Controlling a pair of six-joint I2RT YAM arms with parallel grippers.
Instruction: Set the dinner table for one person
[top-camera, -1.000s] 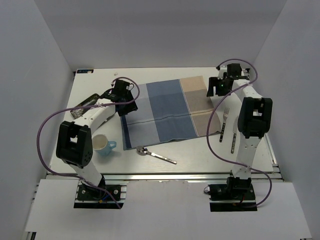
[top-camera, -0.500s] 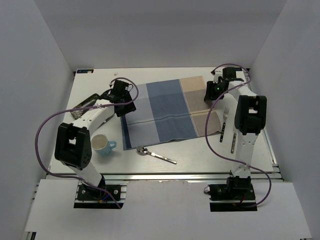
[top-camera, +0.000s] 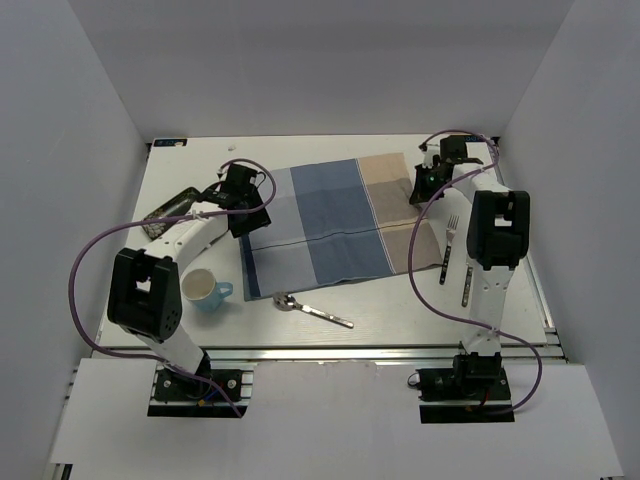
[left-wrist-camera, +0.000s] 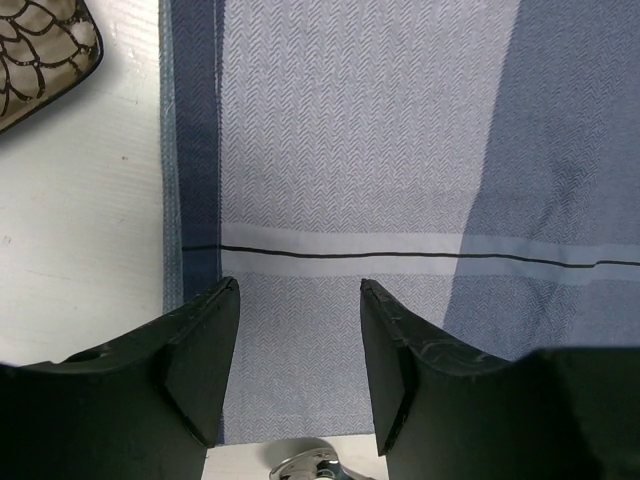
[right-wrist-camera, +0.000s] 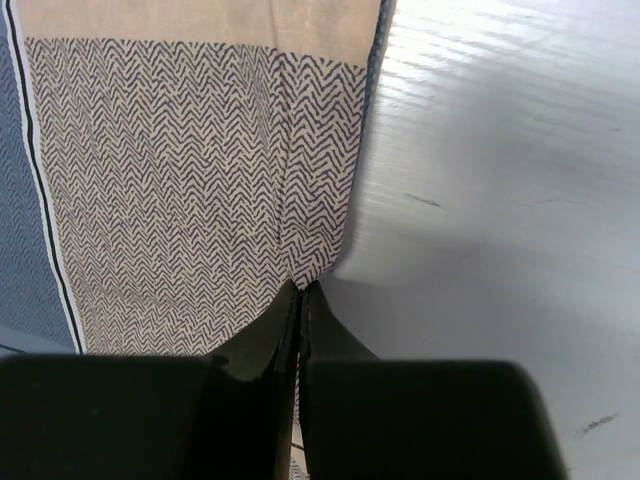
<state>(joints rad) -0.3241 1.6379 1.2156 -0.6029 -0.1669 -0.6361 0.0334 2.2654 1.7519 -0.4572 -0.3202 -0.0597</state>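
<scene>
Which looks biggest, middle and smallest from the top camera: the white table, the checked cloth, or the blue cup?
Largest to smallest in the top view:
1. white table
2. checked cloth
3. blue cup

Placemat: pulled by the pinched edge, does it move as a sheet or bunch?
Probably floppy: the placemat is thin woven cloth, and a crease runs up from the shut right gripper. Likely light, so it should slide easily on the smooth dinner table. One-edge pulling may skew it; the open left gripper holds nothing.
</scene>
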